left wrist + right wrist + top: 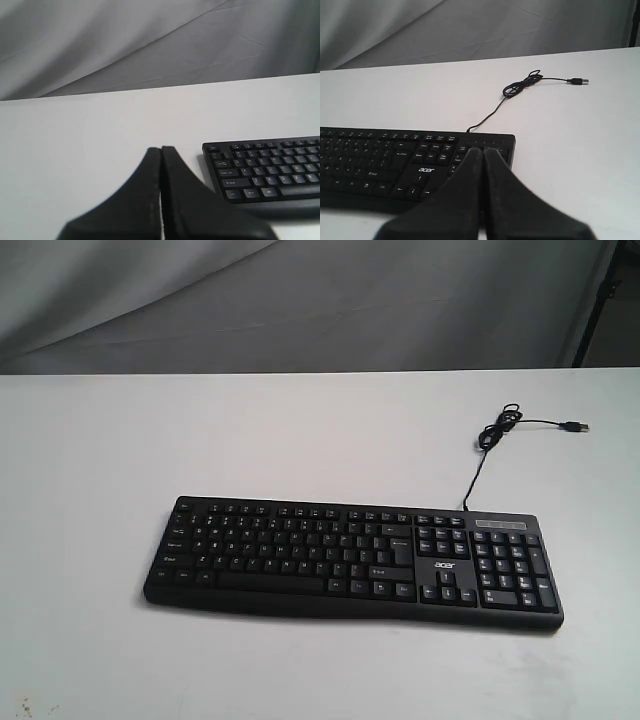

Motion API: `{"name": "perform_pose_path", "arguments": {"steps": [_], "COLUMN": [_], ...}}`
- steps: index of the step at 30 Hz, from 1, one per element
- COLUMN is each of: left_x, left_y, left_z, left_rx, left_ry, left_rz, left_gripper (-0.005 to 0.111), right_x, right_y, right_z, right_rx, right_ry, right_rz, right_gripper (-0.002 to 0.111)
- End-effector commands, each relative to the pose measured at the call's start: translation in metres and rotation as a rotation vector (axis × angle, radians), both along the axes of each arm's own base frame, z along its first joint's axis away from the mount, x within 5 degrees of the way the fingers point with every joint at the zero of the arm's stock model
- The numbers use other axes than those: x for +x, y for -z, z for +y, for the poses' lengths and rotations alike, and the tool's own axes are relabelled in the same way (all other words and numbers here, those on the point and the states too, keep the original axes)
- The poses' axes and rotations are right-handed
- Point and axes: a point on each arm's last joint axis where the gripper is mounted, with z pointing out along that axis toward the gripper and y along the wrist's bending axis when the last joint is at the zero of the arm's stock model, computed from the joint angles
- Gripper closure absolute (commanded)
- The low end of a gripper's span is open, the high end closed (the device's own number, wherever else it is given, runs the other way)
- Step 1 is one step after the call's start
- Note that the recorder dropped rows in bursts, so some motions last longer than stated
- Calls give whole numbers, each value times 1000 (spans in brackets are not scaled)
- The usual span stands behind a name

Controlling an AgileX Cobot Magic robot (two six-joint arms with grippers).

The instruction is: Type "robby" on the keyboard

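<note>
The black keyboard (pixel 350 560) with white legends and an "acer" logo lies flat on the white table, its thin cable (pixel 490 440) curling toward the back right. Neither arm shows in the exterior view. In the left wrist view my left gripper (pixel 161 149) is shut with nothing in it, held off the keyboard's (pixel 267 167) Esc-side end. In the right wrist view my right gripper (pixel 483 149) is shut and empty, its tips in line with the numeric keypad end of the keyboard (pixel 395 160).
The white table (pixel 300 430) spreads all round the keyboard. The USB plug (pixel 575 426) lies loose at the back right, the same USB plug (pixel 578 80) showing in the right wrist view. A grey cloth backdrop (pixel 300 300) hangs behind the table's far edge.
</note>
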Motion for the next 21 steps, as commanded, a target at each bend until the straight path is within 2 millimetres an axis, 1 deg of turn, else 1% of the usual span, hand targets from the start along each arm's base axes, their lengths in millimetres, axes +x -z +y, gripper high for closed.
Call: {"name": "perform_pose_path", "arguments": {"steps": [1, 13, 17, 18, 20, 21], "left_x": [0, 0, 0, 0, 0, 0], "left_y": [1, 1, 1, 1, 1, 1], "left_z": [0, 0, 0, 0, 0, 0], "left_rx": [1, 1, 1, 1, 1, 1], "left_ry": [6, 6, 6, 6, 6, 6], "left_rz": [-7, -7, -7, -7, -7, -7], "left_gripper": [107, 107, 107, 107, 107, 107], "right_x": [0, 0, -1, -1, -1, 1], "right_y": [1, 1, 2, -8, -42, -67], "right_z": [-1, -1, 1, 1, 2, 2], "right_rx": [1, 1, 59, 59, 15, -10], "right_ry": [10, 10, 10, 3, -15, -20], "right_rz": [1, 1, 20, 24, 39, 42], "right_gripper": [108, 108, 108, 108, 108, 108]}}
